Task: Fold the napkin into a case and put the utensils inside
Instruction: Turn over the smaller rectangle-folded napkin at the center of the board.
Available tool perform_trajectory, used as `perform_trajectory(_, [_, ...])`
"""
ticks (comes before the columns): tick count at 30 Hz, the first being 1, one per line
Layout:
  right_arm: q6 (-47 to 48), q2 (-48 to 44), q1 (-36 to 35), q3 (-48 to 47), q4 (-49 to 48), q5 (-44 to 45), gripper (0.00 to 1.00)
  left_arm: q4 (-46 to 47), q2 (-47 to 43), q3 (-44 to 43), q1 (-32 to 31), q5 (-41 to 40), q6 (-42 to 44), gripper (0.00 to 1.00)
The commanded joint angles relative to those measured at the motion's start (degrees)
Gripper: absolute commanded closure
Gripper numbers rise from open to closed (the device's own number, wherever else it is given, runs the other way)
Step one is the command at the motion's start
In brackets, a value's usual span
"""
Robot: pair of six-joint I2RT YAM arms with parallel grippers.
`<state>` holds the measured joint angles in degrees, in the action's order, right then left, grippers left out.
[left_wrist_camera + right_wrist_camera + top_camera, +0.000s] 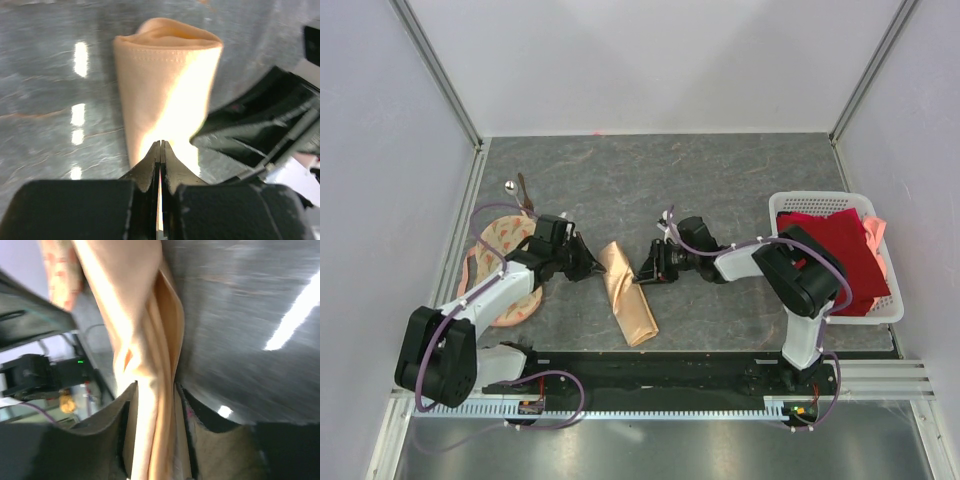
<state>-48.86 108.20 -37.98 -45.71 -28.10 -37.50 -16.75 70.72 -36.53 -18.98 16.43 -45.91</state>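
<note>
The peach-orange napkin (627,292) lies folded into a narrow oblong case in the middle of the table, slanting towards the near edge. My left gripper (594,266) is at its upper left edge. In the left wrist view its jaws (160,144) are pressed together, empty, above the cloth (165,90). My right gripper (644,270) is at the case's right edge, partly open around bunched layers of the cloth (150,405). The silver spoon (510,186) and the dark brown stick (526,192) lie together at the far left, away from both grippers.
A round cream cloth with orange print (506,238) lies under my left arm. A white lattice basket (820,197) at the right holds a dark red cloth (840,250). Metal frame rails run along the table's left and near edges.
</note>
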Motion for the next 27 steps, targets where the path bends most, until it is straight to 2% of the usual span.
perform_trajectory(1, [18.48, -6.07, 2.91, -4.90, 19.09, 5.21, 0.53, 7.70, 1.52, -1.08, -0.88, 5.80, 0.83, 0.97])
perform_trajectory(2, [20.89, -6.77, 2.91, -6.30, 27.48, 8.11, 0.50, 8.57, 1.96, -1.08, -1.05, 6.25, 0.74, 0.96])
perform_trajectory(3, [22.83, -8.26, 2.82, -7.97, 30.70, 13.36, 0.44, 8.93, 3.10, -1.17, -1.23, 6.60, 0.56, 0.96])
perform_trajectory(5, [25.30, -11.07, 2.21, -8.60, 36.15, 16.83, 0.41, 10.59, 4.25, -1.35, -1.49, 7.74, -0.05, 0.96])
perform_trajectory(7, [25.83, -12.92, -0.60, -9.48, 38.90, 21.49, 0.39, 11.91, 6.52, -1.70, -1.76, 8.79, -0.76, 0.96])
perform_trajectory(10, [24.08, -15.56, -6.39, -9.48, 40.23, 22.47, 0.39, 13.85, 9.69, -2.49, -1.85, 9.41, -1.55, 0.96])
perform_trajectory(15, [19.34, -17.93, -13.25, -5.54, 36.81, 21.41, 0.49, 15.52, 13.56, -5.47, -1.76, 8.02, -1.90, 0.96])
perform_trajectory(18, [18.45, -20.13, -13.88, -1.68, 34.52, 21.06, 0.60, 16.57, 16.29, -6.79, -1.76, 6.61, -2.77, 0.96])
perform_trajectory(20, [18.97, -21.01, -13.88, 0.35, 33.99, 21.84, 0.64, 16.49, 19.26, -7.67, -1.85, 5.99, -3.22, 0.97])
perform_trajectory(24, [22.92, -19.70, -13.70, 1.86, 33.72, 25.01, 0.66, 18.34, 24.01, -10.13, -1.85, 2.31, -4.71, 0.97])
perform_trajectory(27, [24.34, -17.77, -13.44, 1.60, 33.55, 27.82, 0.66, 17.11, 26.83, -12.85, -1.85, -0.60, -2.79, 0.97])
